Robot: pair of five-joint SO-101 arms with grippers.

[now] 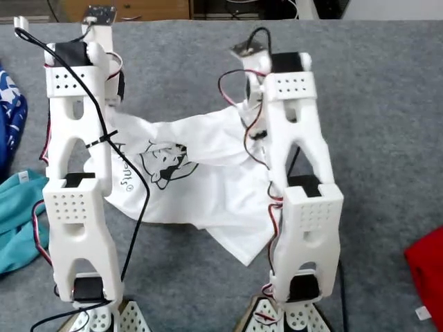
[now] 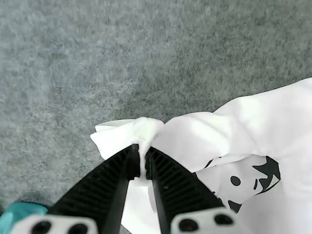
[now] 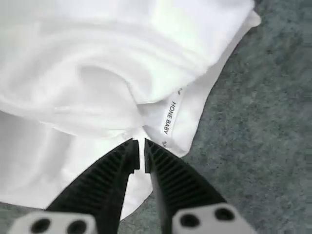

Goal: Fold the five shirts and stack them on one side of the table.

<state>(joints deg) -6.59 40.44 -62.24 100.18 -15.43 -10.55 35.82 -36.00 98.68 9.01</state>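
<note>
From the high view I see the white shirt (image 1: 208, 180) lying crumpled in the middle of the grey table (image 1: 387, 124), between the left arm (image 1: 73, 180) and the right arm (image 1: 304, 187), with its black print (image 1: 165, 162) facing up and one pointed flap trailing towards the arm bases. A teal shirt (image 1: 17, 218) and a blue shirt (image 1: 10, 111) lie bunched at the left edge, well apart from a red shirt (image 1: 426, 270) at the right edge. A black cable (image 1: 104, 131) runs across the left arm, and both arms cover the white shirt's side edges. On my left wrist view, the left gripper (image 2: 141, 158) has its ribbed black jaws pressed together on a small puckered fold at the shirt's edge, with felt-like table just past it and the print off to one side. On my right wrist view, the right gripper (image 3: 139, 146) is nearly shut over soft, thin white cloth just beside a narrow sewn label (image 3: 170, 117), near where the shirt's edge meets the table.
</note>
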